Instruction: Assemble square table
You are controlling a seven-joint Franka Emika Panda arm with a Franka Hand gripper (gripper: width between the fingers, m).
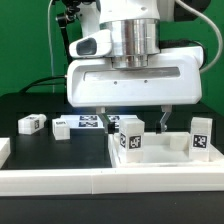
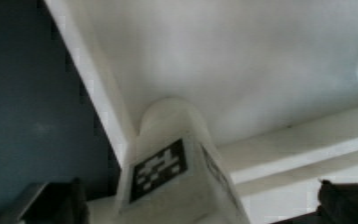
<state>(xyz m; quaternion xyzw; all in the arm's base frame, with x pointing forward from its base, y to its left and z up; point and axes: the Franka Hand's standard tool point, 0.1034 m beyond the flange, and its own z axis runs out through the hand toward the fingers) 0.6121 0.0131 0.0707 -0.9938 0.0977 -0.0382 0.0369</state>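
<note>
The white square tabletop (image 1: 160,160) lies in front of the arm, and the wrist view shows its flat face (image 2: 211,70). A white leg (image 1: 131,138) with a black-and-white tag stands upright near the slab's near corner on the exterior view's left; it is also in the wrist view (image 2: 172,165). My gripper (image 1: 131,120) hangs over this leg, open, its fingers (image 1: 101,117) on either side and clear of it. The wrist view shows the gripper (image 2: 197,205) with gaps between the dark fingertips (image 2: 55,200) and the leg. A second leg (image 1: 200,135) stands at the slab's near right corner.
Two more tagged legs (image 1: 32,123) (image 1: 62,128) lie on the dark table at the exterior view's left. The marker board (image 1: 88,123) lies behind the slab. A long white rail wall (image 1: 100,186) runs along the front, with a short piece (image 1: 4,150) at the left edge.
</note>
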